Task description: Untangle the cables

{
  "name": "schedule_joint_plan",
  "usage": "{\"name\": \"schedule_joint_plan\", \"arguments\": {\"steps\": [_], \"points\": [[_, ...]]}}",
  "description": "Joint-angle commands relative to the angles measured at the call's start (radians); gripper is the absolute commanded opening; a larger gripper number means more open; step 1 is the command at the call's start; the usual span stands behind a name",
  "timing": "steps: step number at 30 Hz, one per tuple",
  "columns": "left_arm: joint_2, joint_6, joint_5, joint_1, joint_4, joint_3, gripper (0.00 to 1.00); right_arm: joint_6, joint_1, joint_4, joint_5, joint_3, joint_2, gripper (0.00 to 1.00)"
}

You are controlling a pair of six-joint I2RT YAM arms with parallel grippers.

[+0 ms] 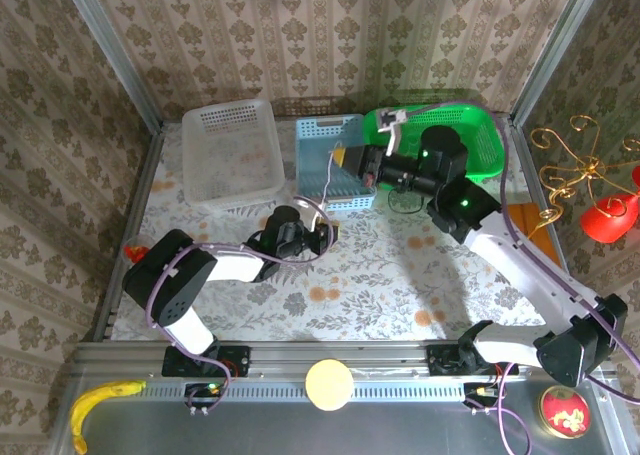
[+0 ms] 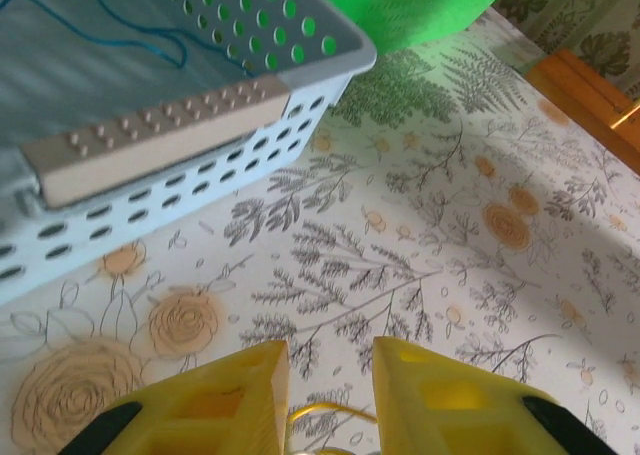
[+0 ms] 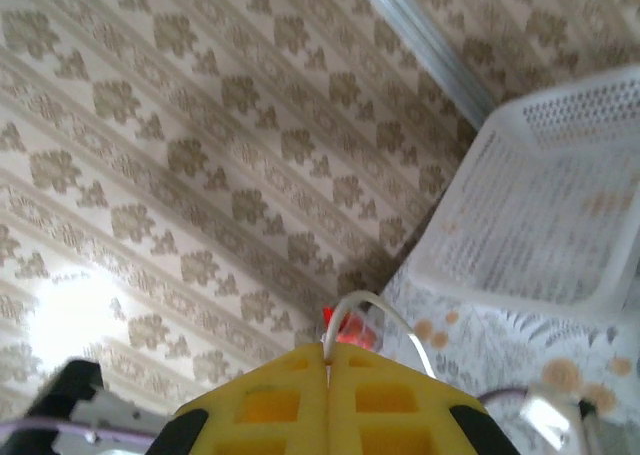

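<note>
Top external view: the right gripper, with blocky yellow fingers, hangs over the blue basket, a rectangular plastic tray with slotted walls. A thin pale cable runs from its jaws down past that basket's near wall to the left gripper. Behind the jaws sits the glossy green basket; beyond their tips lies the white basket of perforated plastic. The left gripper sits low over the floral tablecloth, its tips just short of the blue basket's near wall.

Left wrist view: the left gripper stands open, the two wedge-shaped fingers parted by a moderate gap. A fine yellow-tan cable curves across the base of that gap (whether it touches either finger I cannot tell). Ahead of the jaws and to their left, the blue basket has a grey handle studded with small bumps on its rim and, farther in, a thin dark blue-green cable lying in loose curves.

Right wrist view: the right gripper is closed tight, fingers pressed face to face, pinching the pale cable, which arches smoothly from the seam and falls to the right. Beyond the jaws, patterned wallpaper; to their right, the white basket.
</note>
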Motion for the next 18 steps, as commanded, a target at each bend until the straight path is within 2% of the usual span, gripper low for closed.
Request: {"name": "schedule_joint_plan", "arguments": {"steps": [1, 7, 18], "points": [[-0.004, -0.024, -0.016, -0.001, 0.047, -0.054, 0.28, 0.035, -0.045, -0.016, 0.04, 0.103, -0.018, 0.0], [-0.005, -0.056, -0.029, 0.0, 0.088, -0.122, 0.27, 0.088, -0.131, -0.001, 0.032, 0.255, 0.015, 0.0], [0.014, -0.072, -0.029, 0.001, 0.112, -0.148, 0.27, 0.142, -0.26, -0.02, 0.032, 0.484, 0.094, 0.0]]}}
